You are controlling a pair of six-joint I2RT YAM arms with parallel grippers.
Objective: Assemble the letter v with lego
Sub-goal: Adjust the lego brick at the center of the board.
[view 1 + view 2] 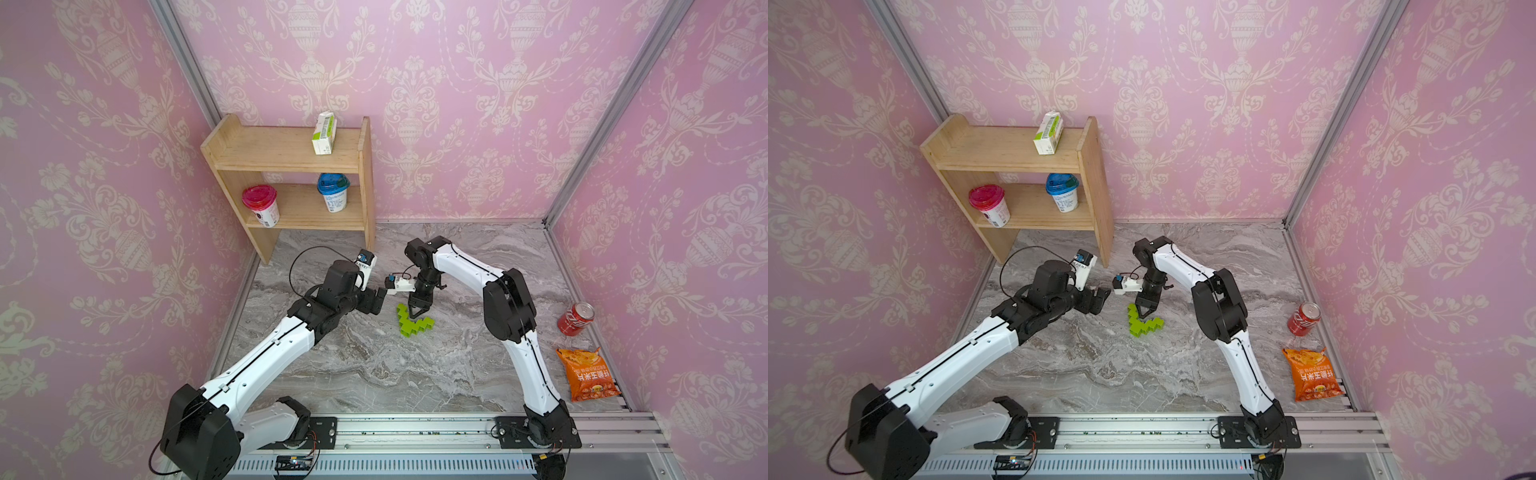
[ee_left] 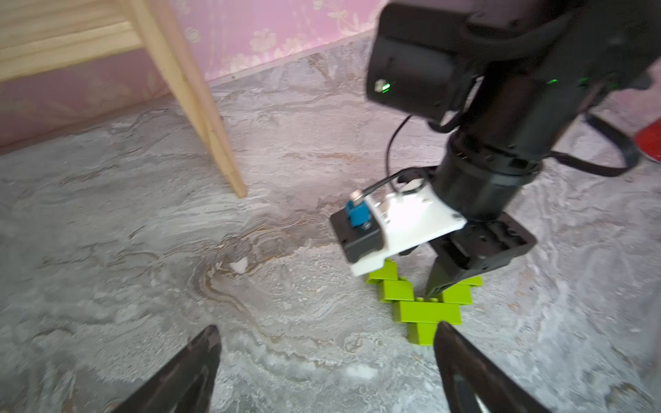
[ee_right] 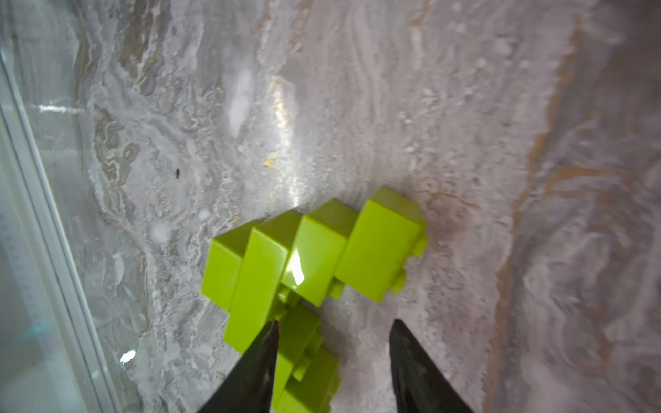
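Several lime-green lego (image 3: 379, 246) bricks, joined into a stepped letter v (image 1: 413, 325), lie flat near the middle of the counter (image 1: 374, 374), as both top views show. The right pincer (image 1: 417, 312) hangs straight down over the v's open end, jaws apart, holding nothing. In its wrist view one fingertip (image 3: 264, 343) overlaps one arm of the v; whether it touches I cannot tell. The left pincer (image 2: 327, 326) hovers high above the counter, to the left of the v, jaws spread wide and empty. A shelf (image 1: 286, 166) at the back left carries a carton (image 1: 324, 134) and two cups (image 1: 261, 205). A can (image 1: 575, 319) and a bag (image 1: 588, 376) sit close together at the right edge.
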